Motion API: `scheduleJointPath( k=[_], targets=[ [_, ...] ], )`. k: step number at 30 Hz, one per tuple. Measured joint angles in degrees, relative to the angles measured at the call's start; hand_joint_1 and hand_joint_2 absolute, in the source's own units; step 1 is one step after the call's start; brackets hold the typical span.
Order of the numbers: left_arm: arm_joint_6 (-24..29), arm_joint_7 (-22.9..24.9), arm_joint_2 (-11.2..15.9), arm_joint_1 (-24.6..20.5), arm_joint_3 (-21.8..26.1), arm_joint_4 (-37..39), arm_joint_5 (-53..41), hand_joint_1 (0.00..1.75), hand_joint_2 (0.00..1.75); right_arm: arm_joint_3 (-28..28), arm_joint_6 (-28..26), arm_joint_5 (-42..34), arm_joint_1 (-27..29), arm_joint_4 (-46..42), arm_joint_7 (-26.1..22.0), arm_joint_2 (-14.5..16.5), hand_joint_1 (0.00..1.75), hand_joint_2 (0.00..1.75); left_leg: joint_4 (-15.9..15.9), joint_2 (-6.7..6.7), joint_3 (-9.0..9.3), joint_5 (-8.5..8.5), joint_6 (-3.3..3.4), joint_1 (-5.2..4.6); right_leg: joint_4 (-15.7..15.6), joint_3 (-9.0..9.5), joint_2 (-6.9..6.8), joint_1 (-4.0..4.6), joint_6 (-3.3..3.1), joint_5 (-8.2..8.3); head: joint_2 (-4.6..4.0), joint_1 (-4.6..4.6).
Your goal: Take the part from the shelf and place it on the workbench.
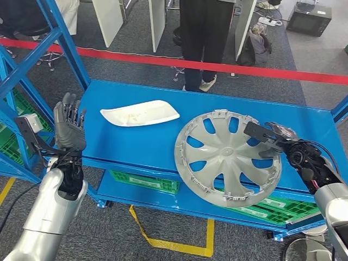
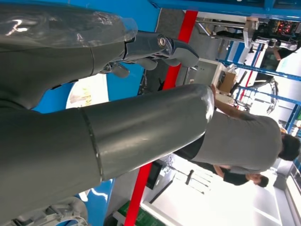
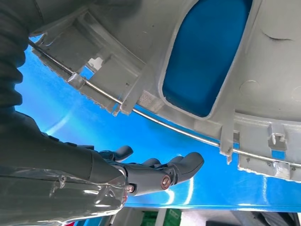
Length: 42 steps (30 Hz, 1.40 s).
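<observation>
A: Biggest thing first, where does the part sit?

B: The grey wheel cover [image 1: 228, 157] is held up over the blue shelf [image 1: 135, 141], toward its front right, well apart from the white panel [image 1: 140, 113] further back.

A: And the right hand [image 1: 274, 142]?

B: At the cover's right rim. From the right wrist, the fingers [image 3: 161, 173] stretch out beneath the rim's ribbed underside, over the shelf, holding the cover by its rim as far as I can judge.

A: So the step is the grasp?

B: No, that's done; it's carrying the cover off the shelf. Keep the rim clamped while carrying; a rim hold on a wide disc may sag, so move slowly.

A: Left hand [image 1: 69, 126]?

B: Raised off the shelf's left end, fingers spread, empty.
</observation>
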Motion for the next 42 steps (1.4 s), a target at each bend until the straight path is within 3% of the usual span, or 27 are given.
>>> scheduleJointPath(
  k=[9, 19, 42],
  targets=[
    [0.0, 0.0, 0.0, -0.2, 0.0, 0.0, 0.0, 0.00, 0.00, 0.1, -0.5, 1.9, 0.0, 0.1, 0.9, 0.1, 0.00, 1.75, 0.0, 0.00, 0.01, 0.00, 0.00, 0.00, 0.0, 0.01, 0.00, 0.00, 0.00, 0.00, 0.01, -0.03],
    [0.0, 0.0, 0.0, -0.2, 0.0, 0.0, 0.1, 0.00, 0.00, 0.4, -4.9, 3.3, -1.0, 0.1, 1.7, 0.1, 0.00, 1.75, 0.0, 0.00, 0.01, 0.00, 0.00, 0.00, 0.0, 0.02, 0.00, 0.00, 0.00, 0.00, 0.01, -0.01],
    [0.0, -0.1, 0.0, -0.3, -0.1, 0.5, 0.0, 0.00, 0.00, 0.4, -3.8, 3.6, -1.1, 1.6, 4.0, -0.3, 0.00, 1.75, 0.0, 0.01, 0.01, 0.00, 0.00, 0.00, 0.0, -0.02, 0.01, 0.00, 0.00, 0.00, 0.00, -0.01]
  ],
)
